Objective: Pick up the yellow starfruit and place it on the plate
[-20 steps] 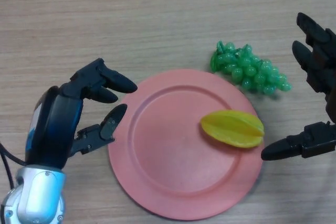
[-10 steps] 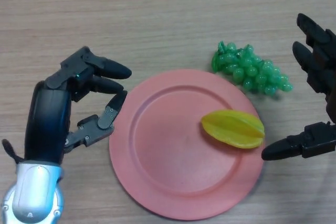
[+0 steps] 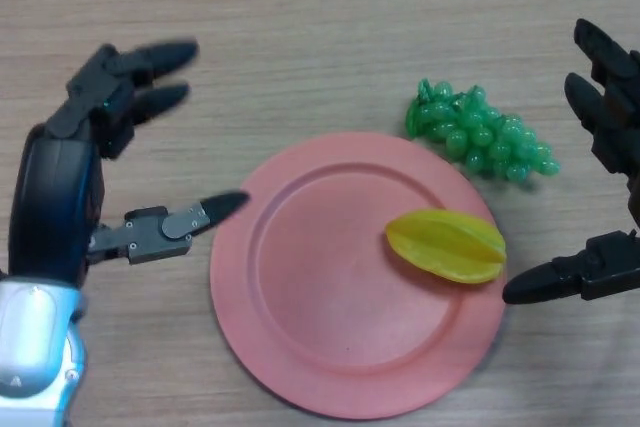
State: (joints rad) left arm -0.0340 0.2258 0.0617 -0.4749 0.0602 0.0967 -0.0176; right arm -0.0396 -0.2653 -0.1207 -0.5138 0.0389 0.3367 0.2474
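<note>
Already the yellow starfruit (image 3: 445,245) is lying on the right part of the pink plate (image 3: 300,347), both the left hand (image 3: 70,162) and right hand (image 3: 612,197) spread empty, so only withdrawing seems to remain.

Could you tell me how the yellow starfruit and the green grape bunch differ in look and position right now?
The smooth, ridged yellow starfruit lies on the pink plate; the knobbly green grape bunch lies on the wooden table, beyond the plate's rim. Neither is held; both are near the right hand.
</note>
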